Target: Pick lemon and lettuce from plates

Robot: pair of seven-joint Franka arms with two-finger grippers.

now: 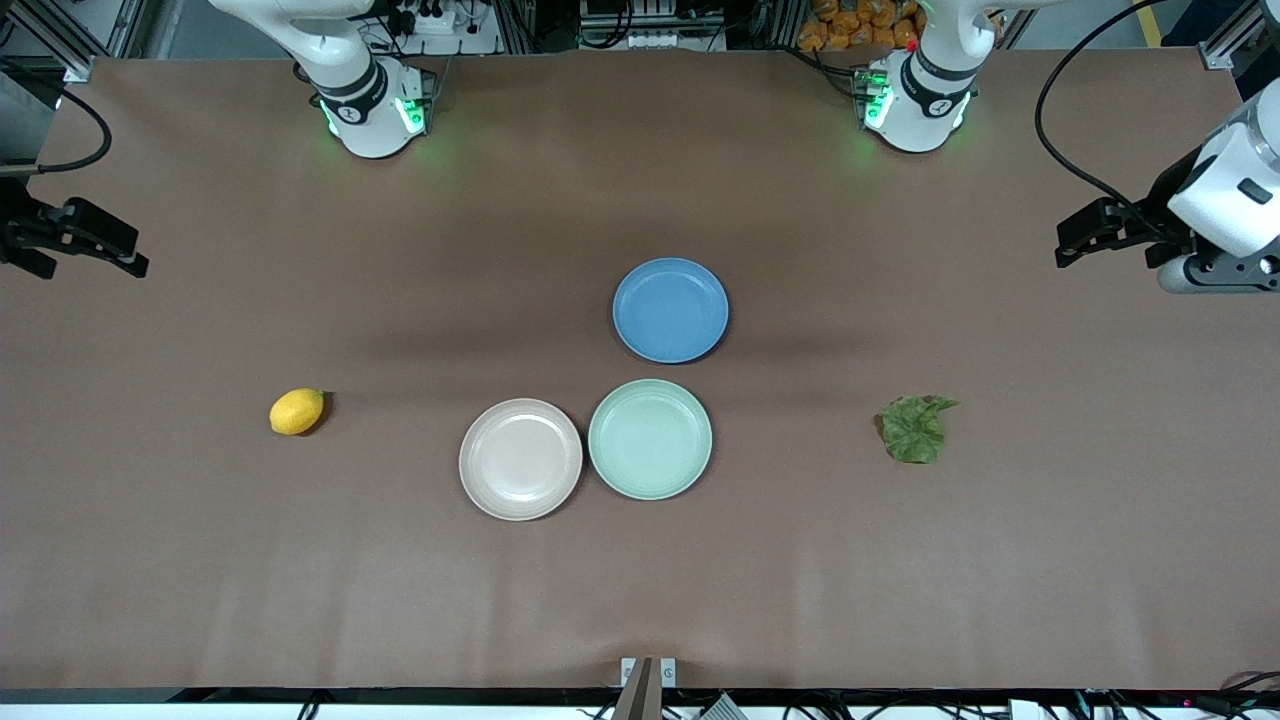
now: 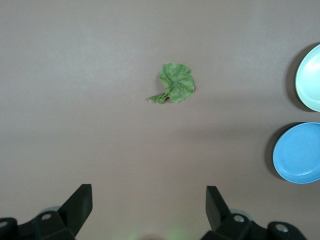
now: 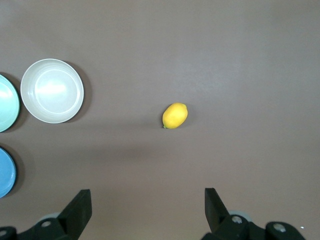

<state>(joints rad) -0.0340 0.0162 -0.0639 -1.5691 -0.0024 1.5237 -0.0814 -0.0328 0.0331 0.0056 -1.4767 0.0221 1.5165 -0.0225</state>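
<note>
A: Left wrist view: left end effector (image 2: 147, 207) spread wide, holding nothing, up over bare tabletop (image 2: 100, 75) at the left arm's end; the lettuce (image 2: 175, 83) lies flat on the tabletop, well apart from any plate.

B: Right wrist view: right end effector (image 3: 145, 207) likewise wide open and empty, over the right arm's end; the lemon (image 3: 175, 115) sits on the tabletop, not on a plate; the beige plate (image 3: 52, 91) is well apart from it and bare.

A: Front view agrees; beige plate and mint plate (image 1: 650, 439) touching at the rims, both empty; blue plate (image 1: 670, 310) farther from the camera, just beside the mint one.

B: Handling, by judgement: lemon firm, smooth, likely to roll or slip; close across its short middle, not the tapered ends.

A: Lettuce looks light, limp, easily torn; pinch the raised ruffle near its centre; the flat edges offer little purchase.
</note>
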